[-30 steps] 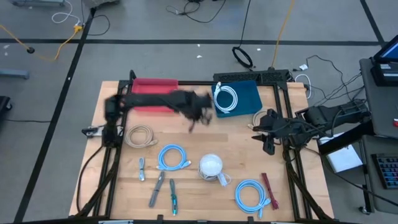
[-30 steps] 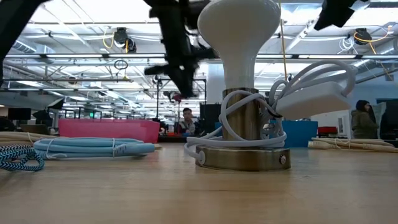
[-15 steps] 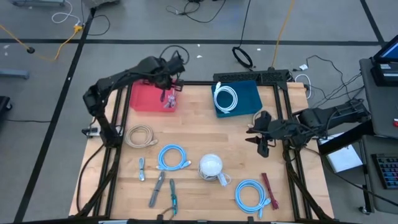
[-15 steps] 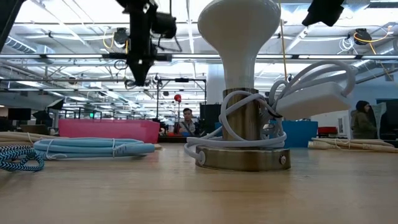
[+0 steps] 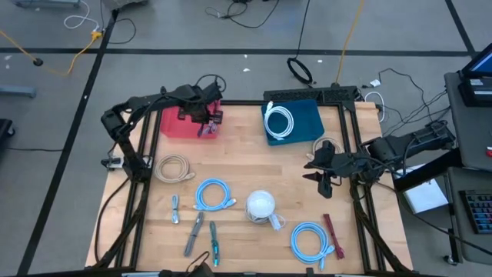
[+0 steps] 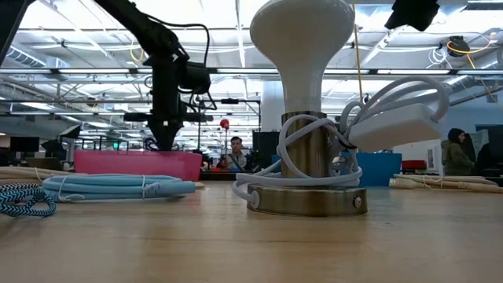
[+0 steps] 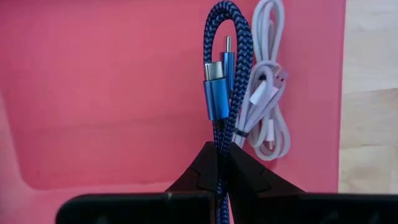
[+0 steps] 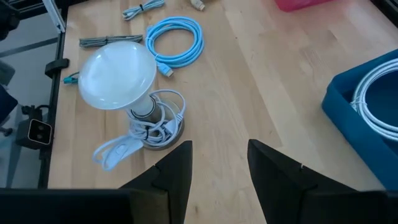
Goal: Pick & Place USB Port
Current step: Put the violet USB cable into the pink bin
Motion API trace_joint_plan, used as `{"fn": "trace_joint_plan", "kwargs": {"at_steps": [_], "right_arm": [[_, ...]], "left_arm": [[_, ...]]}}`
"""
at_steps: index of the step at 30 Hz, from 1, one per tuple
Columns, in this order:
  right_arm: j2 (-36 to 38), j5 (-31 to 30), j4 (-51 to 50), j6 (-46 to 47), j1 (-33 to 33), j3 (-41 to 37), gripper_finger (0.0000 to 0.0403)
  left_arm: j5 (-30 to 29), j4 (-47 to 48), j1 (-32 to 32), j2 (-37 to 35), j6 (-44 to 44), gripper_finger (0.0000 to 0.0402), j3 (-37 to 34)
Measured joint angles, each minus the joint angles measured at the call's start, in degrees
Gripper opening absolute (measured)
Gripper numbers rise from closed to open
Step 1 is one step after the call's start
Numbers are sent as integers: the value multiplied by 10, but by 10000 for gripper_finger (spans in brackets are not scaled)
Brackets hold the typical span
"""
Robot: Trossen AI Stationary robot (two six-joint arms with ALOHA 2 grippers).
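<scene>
My left gripper [image 5: 206,117] hangs over the right end of the pink tray [image 5: 178,123] at the table's far left and is shut on a dark blue braided USB cable [image 7: 227,62]. The cable is folded into a bundle, and its metal plugs [image 7: 216,71] show beside the loop. A white USB cable [image 7: 264,93] lies coiled in the tray next to it. In the low view the left gripper [image 6: 167,141] stands just above the tray's rim [image 6: 137,161]. My right gripper [image 5: 323,181] is open above the table's right side and holds nothing. My left gripper pinches the blue braided cable's folded bundle [image 7: 219,152] between its two fingers, from above, pointing down. The fingers lie on either side of the strands. The bundle hangs below them over the pink tray [image 7: 93,93]. I cannot tell whether its lower loop touches the tray floor.
A blue tray [image 5: 304,115] with a white cable coil [image 5: 278,121] sits at the far middle. A white lamp [image 5: 261,206] wound in its cord stands near the middle. Light blue cable coils [image 5: 213,194] [image 5: 310,240], a beige coil [image 5: 174,168] and small bundled cables lie on the near half.
My left gripper has swung fast from the table's middle toward the far left, carrying the blue cable over the pink tray, then dropped down toward the tray. My right gripper has edged slightly toward the near side.
</scene>
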State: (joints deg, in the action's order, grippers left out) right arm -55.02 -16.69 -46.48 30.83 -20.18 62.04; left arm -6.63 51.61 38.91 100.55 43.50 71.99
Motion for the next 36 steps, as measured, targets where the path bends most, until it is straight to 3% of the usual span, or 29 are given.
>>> {"fn": "trace_joint_plan", "kwargs": {"at_steps": [26, 33, 36], "right_arm": [[0, 1, 19, 15, -1, 0, 146], [0, 0, 20, 15, -1, 0, 146], [0, 0, 20, 15, -1, 0, 146]], "left_arm": [[-27, -20, 55, 3, -42, 9, -3], [21, -65, 56, 7, -30, 10, -60], [19, -64, 48, 7, -24, 38, -66]]}}
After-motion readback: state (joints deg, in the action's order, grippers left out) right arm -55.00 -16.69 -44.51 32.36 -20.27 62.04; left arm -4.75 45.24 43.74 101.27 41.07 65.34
